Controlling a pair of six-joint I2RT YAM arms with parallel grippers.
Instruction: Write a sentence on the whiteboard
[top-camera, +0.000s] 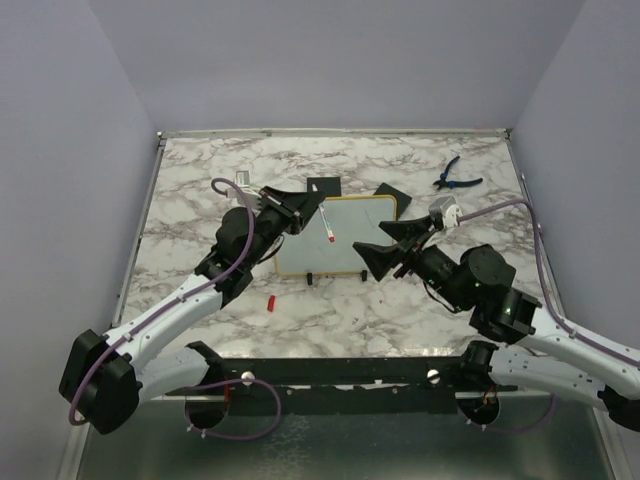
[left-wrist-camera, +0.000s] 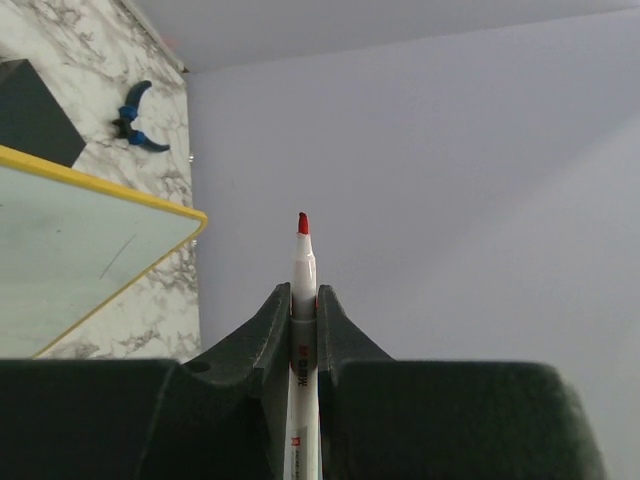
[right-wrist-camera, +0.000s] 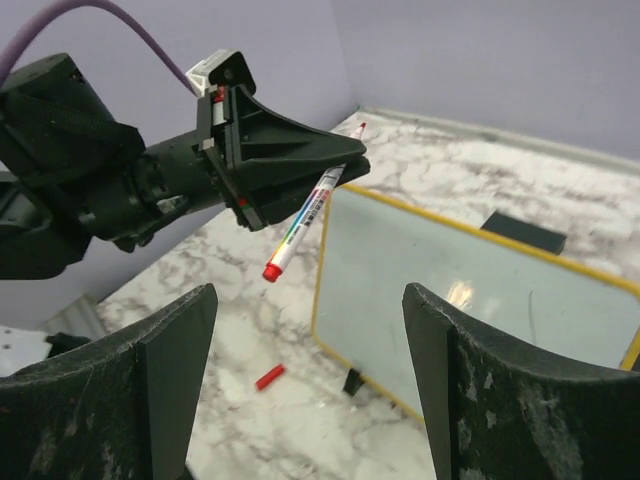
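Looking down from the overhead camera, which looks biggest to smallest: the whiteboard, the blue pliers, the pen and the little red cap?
1. whiteboard, clearly largest
2. blue pliers and pen: about alike. The pen is held off the table, nearer the camera, so I won't rank them.
3. red cap, smallest

Glossy whiteboard (right-wrist-camera: 480, 290), marble-patterned table (top-camera: 200, 190), matt black plastic jaws, smooth plastic marker (right-wrist-camera: 305, 215)

The left arm (top-camera: 170, 315) stretches forward and inward over the counter, the left pincer (top-camera: 303, 212) clamped tight on a marker (top-camera: 328, 225). The right arm (top-camera: 560, 340) bends in toward it, the right pincer (top-camera: 388, 245) spread wide, holding nothing.
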